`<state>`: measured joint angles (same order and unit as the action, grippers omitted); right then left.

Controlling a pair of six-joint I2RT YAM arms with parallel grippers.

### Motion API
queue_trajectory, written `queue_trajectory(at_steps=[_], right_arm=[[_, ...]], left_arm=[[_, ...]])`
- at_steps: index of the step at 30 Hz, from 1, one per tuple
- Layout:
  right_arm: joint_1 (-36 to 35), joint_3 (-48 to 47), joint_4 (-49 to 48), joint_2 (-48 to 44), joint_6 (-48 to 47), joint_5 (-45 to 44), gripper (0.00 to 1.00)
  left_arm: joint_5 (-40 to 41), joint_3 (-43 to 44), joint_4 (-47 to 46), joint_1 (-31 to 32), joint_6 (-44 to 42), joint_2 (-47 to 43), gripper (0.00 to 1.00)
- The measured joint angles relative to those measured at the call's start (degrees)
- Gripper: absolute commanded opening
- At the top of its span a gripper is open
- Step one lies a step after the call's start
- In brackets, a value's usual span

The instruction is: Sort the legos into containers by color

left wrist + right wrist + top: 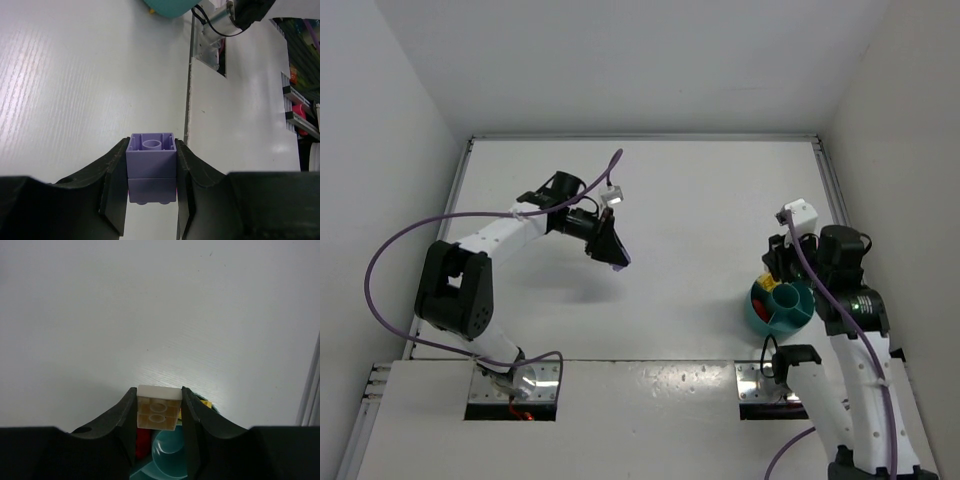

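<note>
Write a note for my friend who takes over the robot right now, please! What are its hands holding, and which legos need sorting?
Left gripper: shut on the purple brick, out over the table, far from the teal bowl.
Right gripper: shut on the pale brick, right above the bowl.
Done: a red brick and a yellow brick already lie in the bowl.
Left to do: drop the held pale brick into its compartment, then carry the purple brick over to its own compartment. No loose bricks show on the table.
</note>
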<state>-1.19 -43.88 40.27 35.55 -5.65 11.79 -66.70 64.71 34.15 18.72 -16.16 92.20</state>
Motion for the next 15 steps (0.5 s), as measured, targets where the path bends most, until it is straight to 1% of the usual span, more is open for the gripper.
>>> queue_trajectory(at_steps=[5, 12, 15], right_arm=[[0.00, -1.97, 0.50, 0.87, -6.91, -0.59, 0.00], [0.00, 2.62, 1.18, -6.49, -13.35, -5.03, 0.00], [0.00, 3.04, 2.58, -7.23, -15.61, -5.29, 0.00]], left_arm=[[0.00, 0.00, 1.11, -0.13, -1.38, 0.00, 0.00], [-0.37, 0.37, 1.57, -0.13, -1.81, 0.85, 0.00], [-0.42, 0.85, 1.70, -0.13, -1.84, 1.90, 0.00]])
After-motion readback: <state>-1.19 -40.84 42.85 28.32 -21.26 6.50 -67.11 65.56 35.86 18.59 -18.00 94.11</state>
